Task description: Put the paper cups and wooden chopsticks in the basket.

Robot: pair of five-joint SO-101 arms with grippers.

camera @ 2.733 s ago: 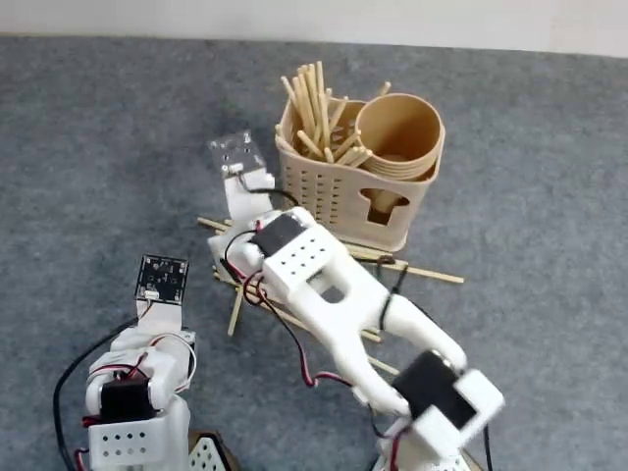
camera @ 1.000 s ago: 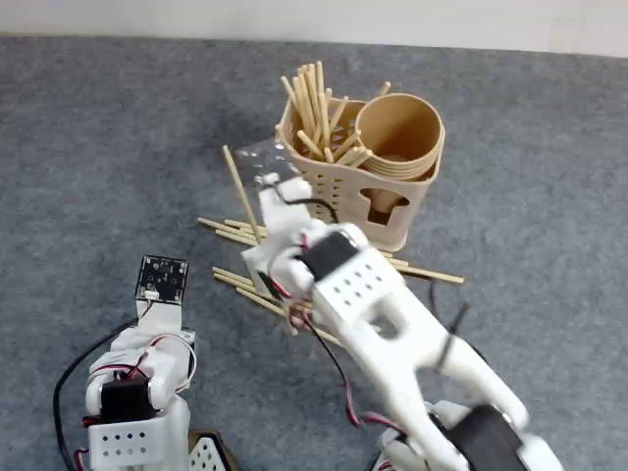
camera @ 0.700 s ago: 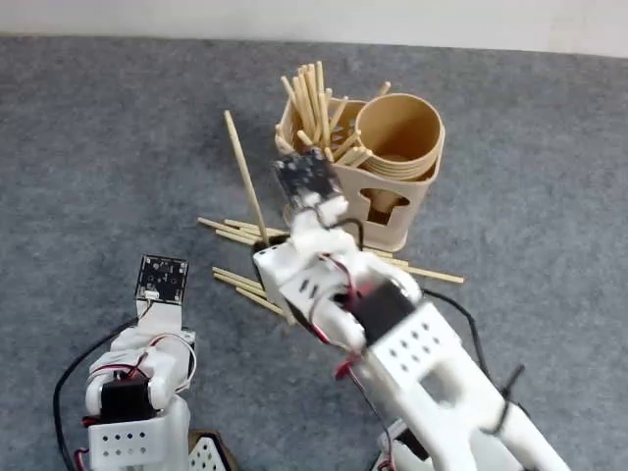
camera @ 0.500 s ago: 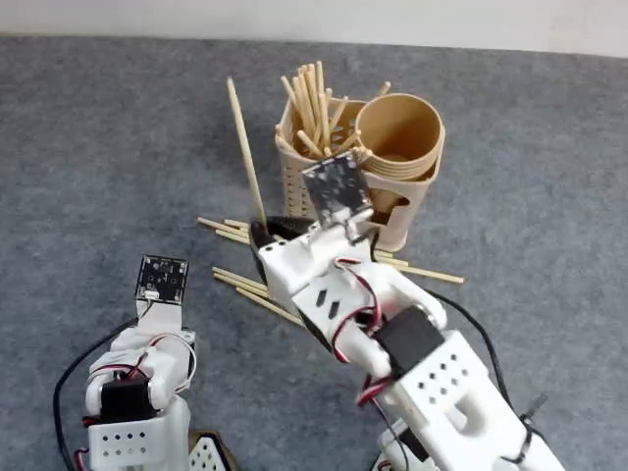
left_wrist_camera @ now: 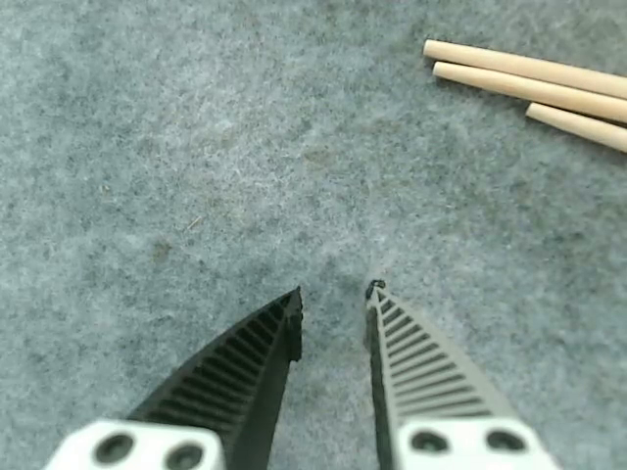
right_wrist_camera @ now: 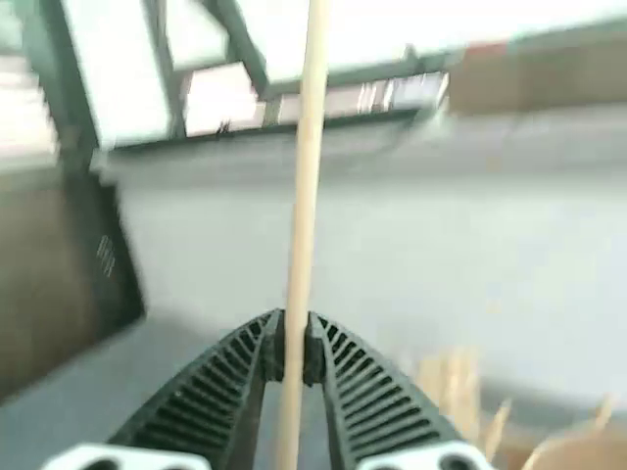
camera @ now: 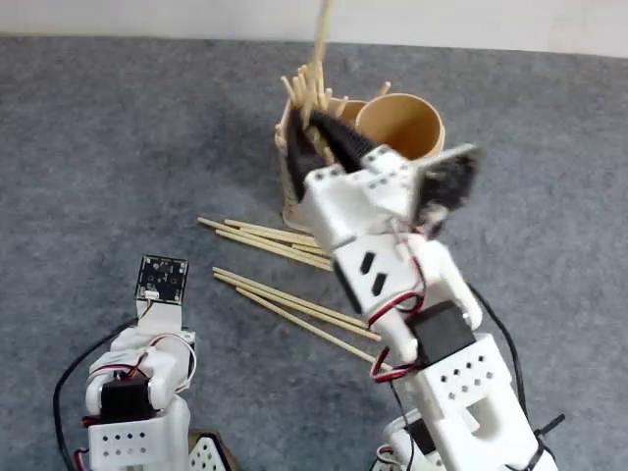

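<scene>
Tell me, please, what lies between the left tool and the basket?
Loose wooden chopsticks lie on the carpet between the left tool and the basket, as the high view shows; the left wrist view shows their ends.

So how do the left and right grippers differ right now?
The right gripper is shut on a chopstick; the left gripper is open and empty. The right gripper is raised near the basket; the left gripper hangs low over the table. Both have ridged fingers.

We see what looks like a robotics lab: a grey felt-covered counter [camera: 88, 147], a plain pale wall [camera: 147, 18] behind it, and white arms [camera: 368, 201] with bare circuit boards [camera: 162, 279].
</scene>
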